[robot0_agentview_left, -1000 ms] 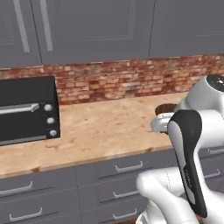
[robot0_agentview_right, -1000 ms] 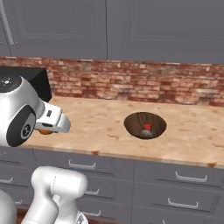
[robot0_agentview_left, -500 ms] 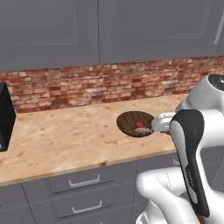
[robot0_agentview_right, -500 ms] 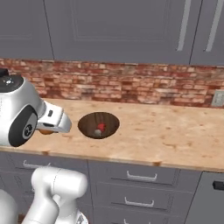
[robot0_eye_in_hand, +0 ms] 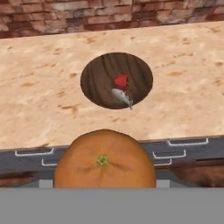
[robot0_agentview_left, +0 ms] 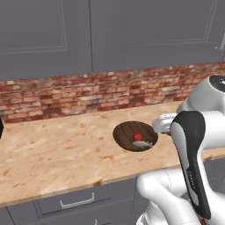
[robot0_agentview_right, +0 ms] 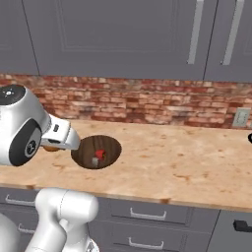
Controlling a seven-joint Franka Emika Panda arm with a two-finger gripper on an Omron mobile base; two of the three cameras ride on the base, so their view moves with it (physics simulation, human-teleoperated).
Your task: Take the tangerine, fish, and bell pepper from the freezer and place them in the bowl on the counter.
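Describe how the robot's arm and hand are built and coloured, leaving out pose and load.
The arm is made of glossy white rounded shells, with a long black panel running down one link and dark grey discs capping the joints. No cables or readable markings show. The hand shows as a boxy white block.

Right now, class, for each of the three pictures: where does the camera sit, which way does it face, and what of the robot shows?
Left base view: behind the arm's left, facing the counter and bowl; arm lower right.
Right base view: behind its right, same bowl; arm lower left.
Hand view: on the hand, over the tangerine toward the bowl.
All share the bowl with bell pepper and fish.
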